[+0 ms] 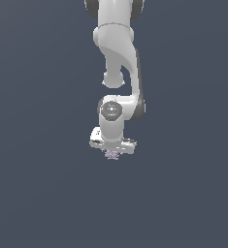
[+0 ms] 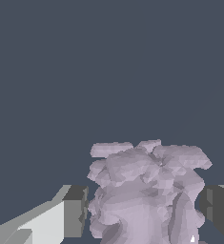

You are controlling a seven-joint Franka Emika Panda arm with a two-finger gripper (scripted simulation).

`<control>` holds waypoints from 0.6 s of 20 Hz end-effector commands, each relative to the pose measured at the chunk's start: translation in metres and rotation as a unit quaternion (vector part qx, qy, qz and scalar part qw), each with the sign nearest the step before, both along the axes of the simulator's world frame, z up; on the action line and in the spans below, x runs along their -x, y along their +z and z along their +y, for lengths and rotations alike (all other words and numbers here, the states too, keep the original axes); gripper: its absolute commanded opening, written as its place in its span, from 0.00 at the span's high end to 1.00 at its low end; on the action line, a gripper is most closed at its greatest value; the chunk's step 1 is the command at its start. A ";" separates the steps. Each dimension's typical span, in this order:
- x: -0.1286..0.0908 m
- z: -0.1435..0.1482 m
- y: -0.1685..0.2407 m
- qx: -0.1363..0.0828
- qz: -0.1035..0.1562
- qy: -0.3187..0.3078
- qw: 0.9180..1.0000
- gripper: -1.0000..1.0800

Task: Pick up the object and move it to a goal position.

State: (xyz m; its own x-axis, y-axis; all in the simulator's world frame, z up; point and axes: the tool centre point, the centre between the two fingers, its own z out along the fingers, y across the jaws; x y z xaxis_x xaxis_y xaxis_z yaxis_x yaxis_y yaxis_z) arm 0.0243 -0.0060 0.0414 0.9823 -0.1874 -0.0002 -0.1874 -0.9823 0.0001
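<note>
We have the white gripper [image 2: 144, 209] spread, fingers flanking the small lilac-grey knobbly clump [image 2: 149, 190] without clearly touching it. The grasp step is in hand; next we must squeeze, then lift.

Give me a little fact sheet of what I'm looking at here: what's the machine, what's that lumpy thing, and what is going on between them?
machine: one white robot arm reaching down from the top of the exterior view
tool: its tool sits low, directly over the lump
object: small pale lilac-grey knobbly clump with a rough surface
relation: the wrist view shows the clump between the two dark fingers, one on each side
contact: narrow gaps seem to remain; a firm grip cannot be confirmed
surroundings: plain dark blue-grey ground; no goal marker visible
</note>
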 end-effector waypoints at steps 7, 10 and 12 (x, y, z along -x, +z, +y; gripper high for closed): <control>0.000 0.000 -0.001 0.000 0.000 0.000 1.000 1.00; 0.000 0.000 0.000 0.000 0.000 0.000 1.000 1.00; 0.000 0.000 0.002 0.000 0.000 0.000 1.000 1.00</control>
State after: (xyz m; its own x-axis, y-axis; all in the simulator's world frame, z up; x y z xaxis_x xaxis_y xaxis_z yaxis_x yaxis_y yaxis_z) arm 0.0242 -0.0059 0.0421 0.9823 -0.1875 -0.0004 -0.1875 -0.9823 0.0001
